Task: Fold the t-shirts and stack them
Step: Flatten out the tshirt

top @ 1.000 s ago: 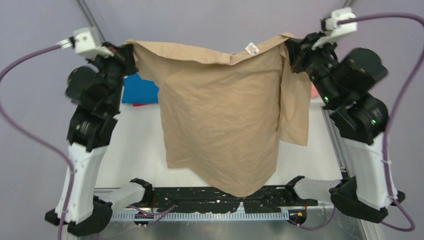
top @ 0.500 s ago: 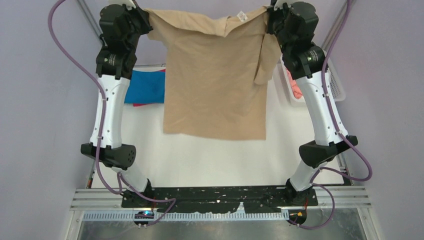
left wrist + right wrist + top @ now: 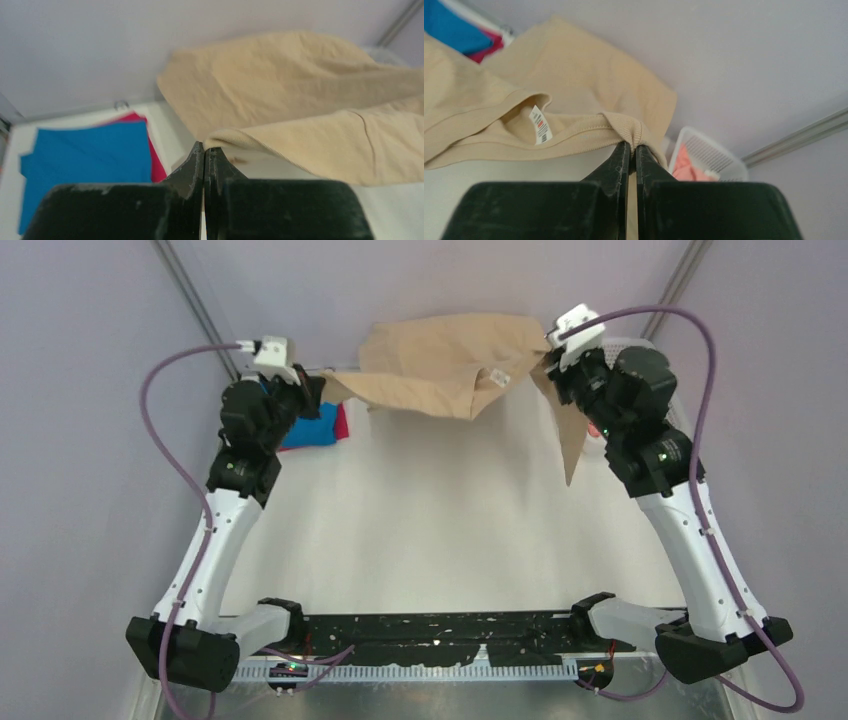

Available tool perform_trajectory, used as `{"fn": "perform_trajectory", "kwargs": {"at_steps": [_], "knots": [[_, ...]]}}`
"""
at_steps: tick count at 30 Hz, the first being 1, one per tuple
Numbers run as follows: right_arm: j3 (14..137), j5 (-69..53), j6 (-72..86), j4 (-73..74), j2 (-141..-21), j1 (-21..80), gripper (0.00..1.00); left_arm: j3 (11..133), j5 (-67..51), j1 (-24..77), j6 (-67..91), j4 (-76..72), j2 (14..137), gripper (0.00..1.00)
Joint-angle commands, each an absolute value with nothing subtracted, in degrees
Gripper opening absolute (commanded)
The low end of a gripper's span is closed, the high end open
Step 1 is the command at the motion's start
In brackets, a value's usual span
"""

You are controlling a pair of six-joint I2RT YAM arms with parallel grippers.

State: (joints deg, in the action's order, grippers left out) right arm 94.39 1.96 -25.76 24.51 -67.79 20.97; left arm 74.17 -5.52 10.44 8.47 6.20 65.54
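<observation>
A large tan t-shirt (image 3: 445, 365) billows in the air at the far end of the white table (image 3: 440, 520), stretched between both grippers. My left gripper (image 3: 322, 388) is shut on its left shoulder edge (image 3: 235, 137). My right gripper (image 3: 548, 358) is shut on its right shoulder by the collar (image 3: 629, 129), where a white label (image 3: 539, 124) shows. One sleeve hangs below the right gripper. A folded blue shirt (image 3: 85, 165) lies on a magenta one (image 3: 152, 160) at the far left, also in the top view (image 3: 310, 428). A salmon-pink shirt (image 3: 689, 162) lies in the basket.
A white mesh basket (image 3: 716, 155) stands at the far right, mostly hidden behind the right arm in the top view. Purple walls close in the table on three sides. A black rail (image 3: 440, 635) runs along the near edge between the arm bases.
Both arms have swung down, carrying the tan shirt from hanging upright to flung out over the table's far end. Both grips have held.
</observation>
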Motion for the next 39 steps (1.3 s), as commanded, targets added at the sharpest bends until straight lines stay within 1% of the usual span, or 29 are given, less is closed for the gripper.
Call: {"fn": "perform_trajectory", "kwargs": {"at_steps": [1,3,5,7,10,13,18,22,26,28,29,31,34,36,37,38,39], "knots": [[79.15,-4.58,-24.37,29.1,-64.76,20.84,0.07,55.22,-15.73,11.65,11.75,-5.53,61.28,0.0],[72.67,-3.24,-20.12,28.83,-63.3,20.83,0.07,50.29,-14.57,13.9,13.64,-3.74,61.32,0.0],[66.08,0.24,-16.25,29.31,-62.28,20.83,0.07,47.9,-14.47,15.88,15.69,-1.61,62.8,0.0],[63.18,3.08,-12.86,30.67,-61.75,20.83,0.07,46.81,-12.81,17.42,17.15,2.31,64.28,0.0],[60.86,5.97,-8.52,34.82,-62.16,20.85,0.08,45.13,-6.92,17.75,22.9,6.85,66.13,0.0],[58.86,8.71,-5.37,37.36,-62.8,20.91,0.09,41.27,-7.13,17.99,28.69,7.79,66.15,0.0],[57.92,12.61,2.13,42.71,-63.14,20.92,0.1,32.61,-5.77,20.66,34.78,7.66,59.76,0.0],[55.73,13.31,9.93,45.9,-61.49,21.22,0.12,28.24,-3.89,24.59,36.8,12.98,52.31,0.0],[52.46,16.26,16.97,48.15,-58.52,21.46,0.14,23.83,-5.39,27.41,38.22,17.45,46.68,0.0],[51.85,15.13,18.95,49.25,-57.86,21.57,0.17,22.86,-7.04,28.07,38.73,19.87,45.45,0.0],[51.72,14.83,20.45,50.81,-57.91,21.5,0.21,23.15,-6.9,28.54,38.98,22.54,45.17,0.0],[50.34,15.54,23.0,53.44,-57.72,21.52,0.22,23.66,-4.86,29.49,39.33,27.71,44.67,0.0],[45.73,16.26,27.77,56.15,-56.58,21.53,0.28,25.33,-3.74,29.71,40.0,36.8,45.16,0.0],[43.62,16.16,30.35,56.92,-55.23,21.49,0.32,26.45,-5.66,29.84,39.38,40.04,45.51,0.0],[42.99,15.95,31.0,57.16,-54.26,21.48,0.34,26.79,-7.54,30.03,38.86,40.84,45.55,0.03],[41.99,14.97,31.83,57.49,-53.76,21.46,0.39,26.77,-9.34,30.38,38.9,40.98,45.35,0.1],[41.61,14.25,31.96,57.84,-52.86,21.54,0.4,26.41,-11.31,30.76,39.26,41.0,44.91,0.19]]}}
